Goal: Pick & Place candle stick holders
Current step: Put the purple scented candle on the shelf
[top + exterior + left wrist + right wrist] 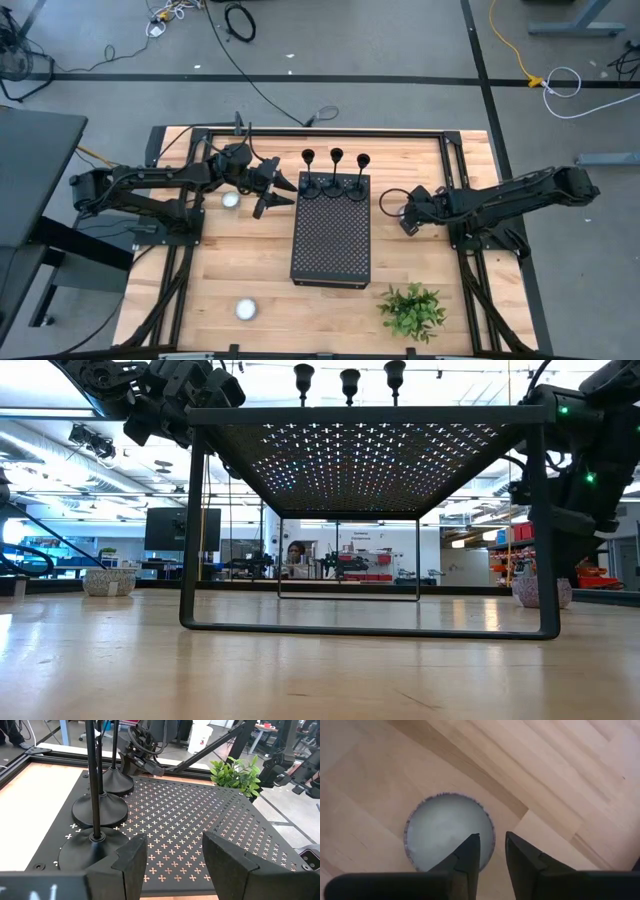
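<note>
Three slim black candle stick holders (336, 172) stand upright in a row on their round bases at the far end of the black perforated box (330, 240). In the left wrist view the nearest base (90, 851) is just ahead of my left finger. My left gripper (280, 196) is open and empty at the box's far-left corner, level with the top (200, 820), pointing toward the table's right edge. My right gripper (492, 855) hovers to the right of the box over a white tealight (445, 832), its fingers a narrow gap apart, holding nothing.
Two more tealights lie on the wood, one under the left arm (232, 200) and one near the front edge (245, 309). A small green plant (412, 310) stands at the front right. The box stands on thin legs (190, 530), open underneath.
</note>
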Tool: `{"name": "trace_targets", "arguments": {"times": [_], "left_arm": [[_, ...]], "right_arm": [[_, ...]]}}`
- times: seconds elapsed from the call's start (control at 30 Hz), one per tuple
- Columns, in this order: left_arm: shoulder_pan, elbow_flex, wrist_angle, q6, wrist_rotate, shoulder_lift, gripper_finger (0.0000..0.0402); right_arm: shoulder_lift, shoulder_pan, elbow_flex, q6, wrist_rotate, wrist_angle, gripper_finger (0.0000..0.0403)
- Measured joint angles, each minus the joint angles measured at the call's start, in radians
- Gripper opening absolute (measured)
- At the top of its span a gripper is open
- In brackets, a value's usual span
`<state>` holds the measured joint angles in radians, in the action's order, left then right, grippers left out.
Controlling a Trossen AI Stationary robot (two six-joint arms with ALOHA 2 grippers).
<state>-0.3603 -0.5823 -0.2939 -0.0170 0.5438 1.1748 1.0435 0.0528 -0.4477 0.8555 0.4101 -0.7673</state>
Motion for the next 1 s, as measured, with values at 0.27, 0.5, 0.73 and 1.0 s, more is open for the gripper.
{"name": "trace_targets", "arguments": {"times": [0.27,0.5,0.73,1.0], "left_arm": [[0.0,0.0,0.0,-0.001,0.0,0.0,0.0193],[0.0,0.0,0.0,-0.017,0.0,0.0,0.0193],[0.0,0.0,0.0,-0.017,0.0,0.0,0.0193],[0.0,0.0,0.0,-0.018,0.0,0.0,0.0193]], "right_arm": [[0.0,0.0,0.0,-0.005,-0.025,-0.003,0.0049],[0.0,0.0,0.0,-0.007,-0.029,-0.002,0.002],[0.0,0.0,0.0,-0.003,-0.035,-0.007,0.0003],[0.0,0.0,0.0,-0.005,-0.039,-0.007,0.0001]]}}
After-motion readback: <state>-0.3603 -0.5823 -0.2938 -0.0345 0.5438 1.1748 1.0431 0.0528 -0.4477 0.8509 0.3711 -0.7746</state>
